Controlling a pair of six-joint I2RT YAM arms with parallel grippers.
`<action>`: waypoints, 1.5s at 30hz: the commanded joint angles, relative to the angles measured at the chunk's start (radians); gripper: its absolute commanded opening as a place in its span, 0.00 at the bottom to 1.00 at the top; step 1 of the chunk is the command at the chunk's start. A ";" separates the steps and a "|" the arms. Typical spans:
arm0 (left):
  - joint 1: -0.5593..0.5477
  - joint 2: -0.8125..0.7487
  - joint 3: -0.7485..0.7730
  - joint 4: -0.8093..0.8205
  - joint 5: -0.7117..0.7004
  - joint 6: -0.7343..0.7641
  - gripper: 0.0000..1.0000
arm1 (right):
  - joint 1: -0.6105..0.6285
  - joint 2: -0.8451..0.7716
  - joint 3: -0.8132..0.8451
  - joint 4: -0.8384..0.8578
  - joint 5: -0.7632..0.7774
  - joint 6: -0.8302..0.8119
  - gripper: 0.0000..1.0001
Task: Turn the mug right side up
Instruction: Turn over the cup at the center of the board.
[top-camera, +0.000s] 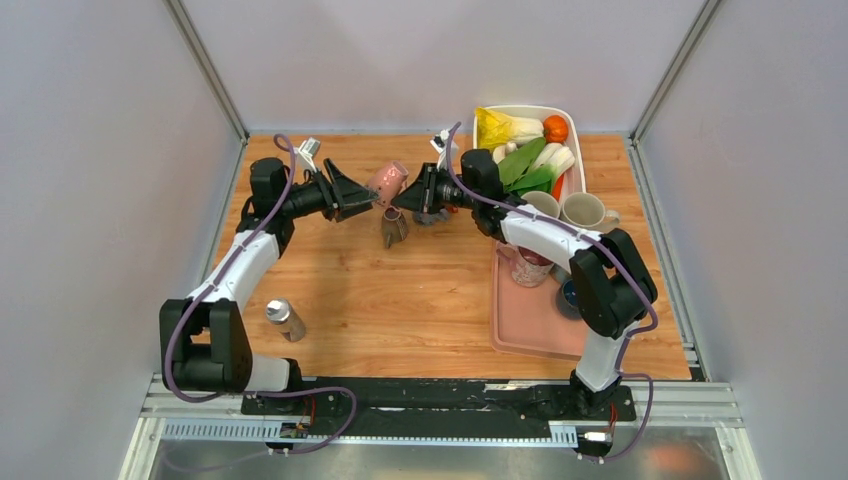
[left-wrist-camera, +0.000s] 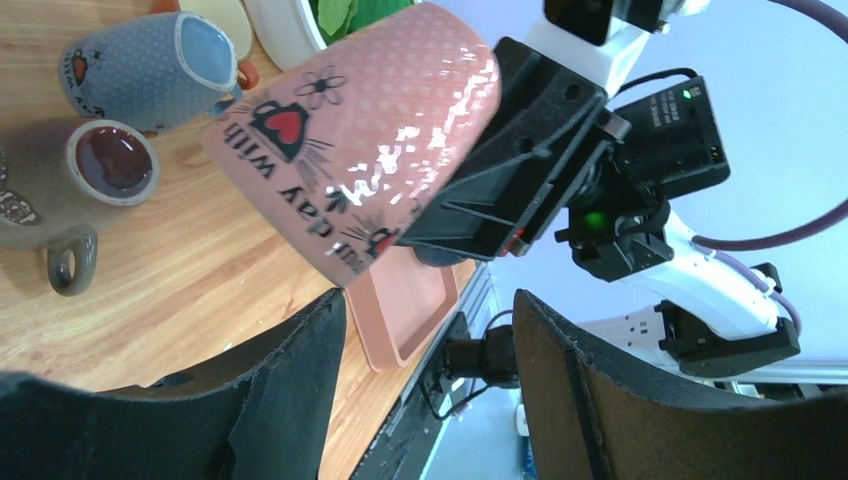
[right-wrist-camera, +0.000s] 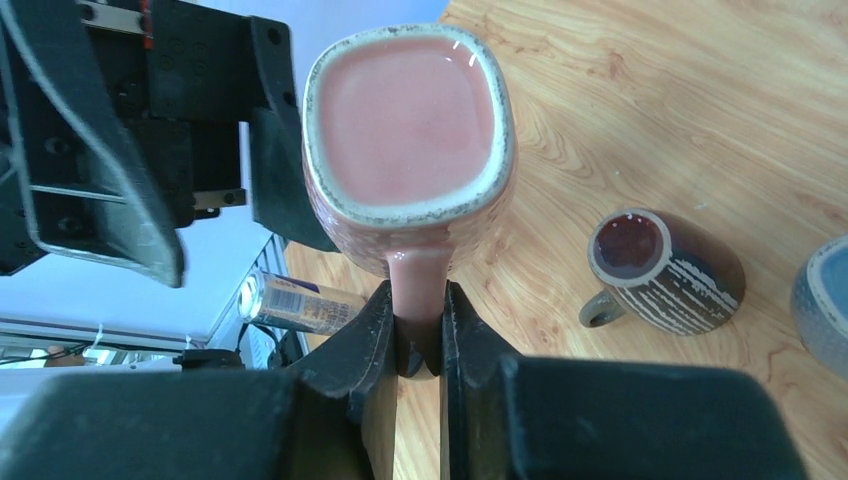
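Note:
The pink mug (top-camera: 388, 183) with heart prints hangs tilted in the air above the table's back middle. My right gripper (top-camera: 408, 196) is shut on its handle. In the right wrist view the fingers (right-wrist-camera: 372, 330) clamp the handle (right-wrist-camera: 420, 290), and the mug's base (right-wrist-camera: 410, 115) faces the camera. My left gripper (top-camera: 368, 200) is open, just left of the mug and not touching it. In the left wrist view the mug (left-wrist-camera: 350, 130) sits beyond the spread fingers (left-wrist-camera: 290, 400), with nothing between them.
A brown mug (top-camera: 393, 228) stands under the pink one, with a blue mug (left-wrist-camera: 150, 65) beside it. A can (top-camera: 284, 318) stands at the front left. On the right are a pink tray (top-camera: 530, 325) with mugs and a white bin (top-camera: 522, 110) of vegetables.

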 joint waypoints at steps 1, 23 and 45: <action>-0.002 0.029 0.056 0.021 -0.026 -0.015 0.70 | 0.006 -0.021 0.105 0.108 -0.031 0.035 0.00; -0.002 0.059 0.133 0.294 -0.007 -0.091 0.23 | 0.071 0.050 0.108 0.066 -0.033 -0.044 0.06; -0.220 0.070 0.419 -1.000 -0.175 1.224 0.00 | -0.176 -0.572 -0.314 -0.408 -0.217 -0.737 0.95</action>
